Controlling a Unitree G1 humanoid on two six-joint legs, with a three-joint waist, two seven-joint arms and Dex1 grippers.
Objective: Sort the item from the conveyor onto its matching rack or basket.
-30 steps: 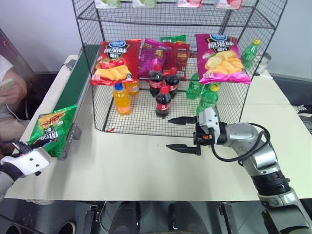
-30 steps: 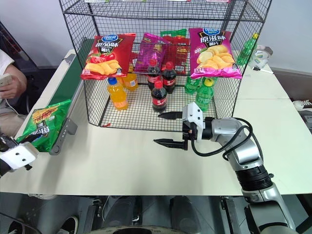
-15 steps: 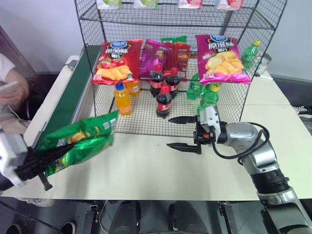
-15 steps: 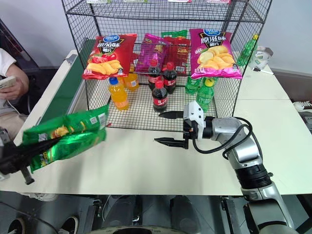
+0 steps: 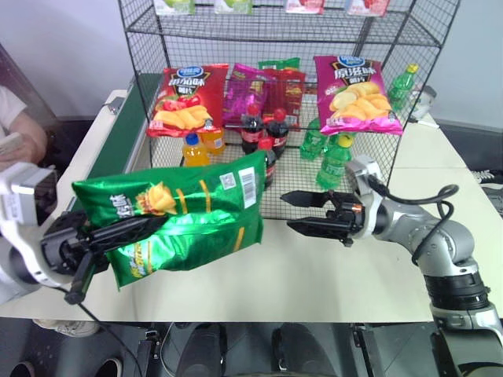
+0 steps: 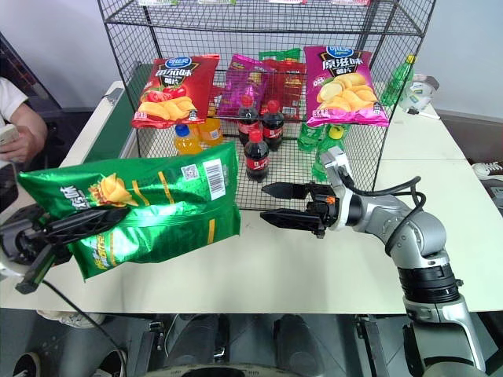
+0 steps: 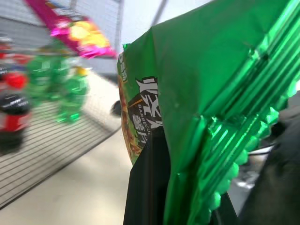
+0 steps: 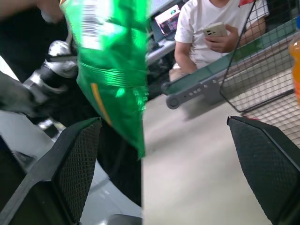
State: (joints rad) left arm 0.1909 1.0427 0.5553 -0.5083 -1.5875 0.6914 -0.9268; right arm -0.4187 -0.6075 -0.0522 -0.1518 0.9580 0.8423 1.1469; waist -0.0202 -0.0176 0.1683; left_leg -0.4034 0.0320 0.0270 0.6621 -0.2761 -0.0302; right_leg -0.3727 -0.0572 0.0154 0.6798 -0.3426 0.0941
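Your left gripper (image 5: 126, 229) was clamped on the green crisp bag (image 5: 185, 216), holding it above the white table (image 5: 314, 275), near the black wire rack (image 5: 275, 102). Your right gripper (image 5: 302, 212) stood spread wide, empty, just right of the bag. The conveyor (image 5: 110, 149) ran along the far left.

glossy crinkled foil green bag (image 5: 189, 212); black wire-mesh rack (image 5: 157, 94); smooth matt table (image 5: 314, 275).

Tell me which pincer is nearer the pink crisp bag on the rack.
Right. The right pincer hangs open just below and in front of the pink crisp bag; the left pincer, shut on the green bag, is far across.
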